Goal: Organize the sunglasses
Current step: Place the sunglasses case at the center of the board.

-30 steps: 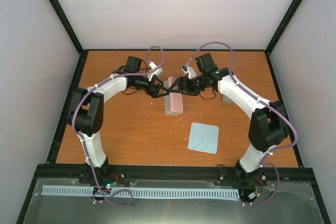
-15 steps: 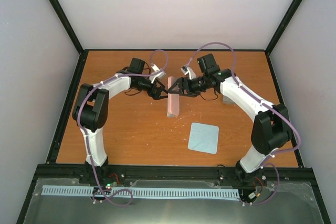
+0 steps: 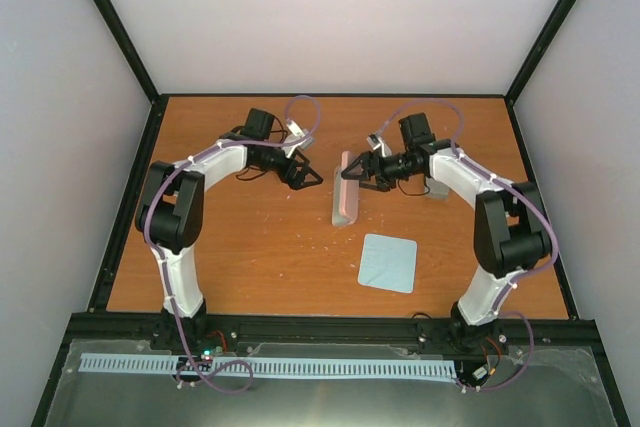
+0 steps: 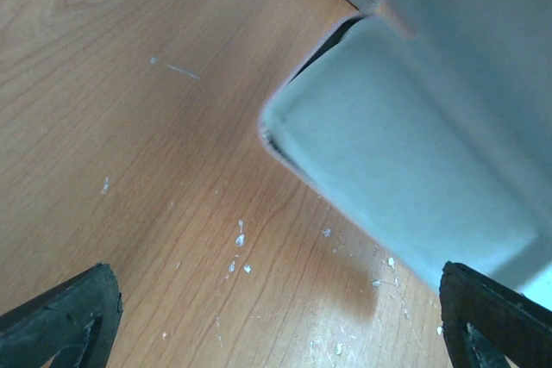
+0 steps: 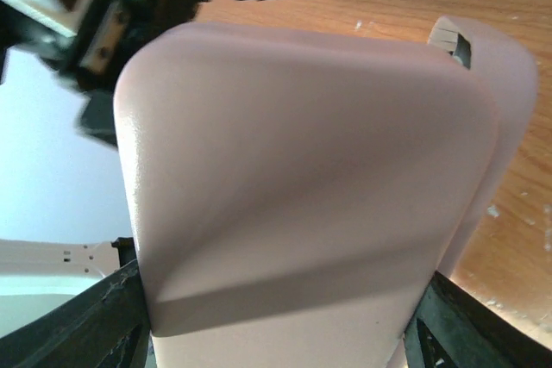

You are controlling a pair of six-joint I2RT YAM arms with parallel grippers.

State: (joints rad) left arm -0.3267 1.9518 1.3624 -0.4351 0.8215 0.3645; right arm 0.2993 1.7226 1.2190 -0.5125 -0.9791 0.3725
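Two claws are at the pink case [image 3: 344,207]: the right claw [image 3: 353,173] pinches its lifted lid [image 5: 302,170]; the left claw [image 3: 310,177], just beside it, is wide open, holding nothing.

Pink case [image 5: 302,170], pale blue cloth [image 3: 388,262], orange-brown wood-grain table [image 3: 250,247].

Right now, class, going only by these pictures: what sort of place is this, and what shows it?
Probably a robot test cell in a lab, not a home or shop. A left arm and a right arm are bolted at the edge of a wooden table, with plain white panels in a black frame walling it in.
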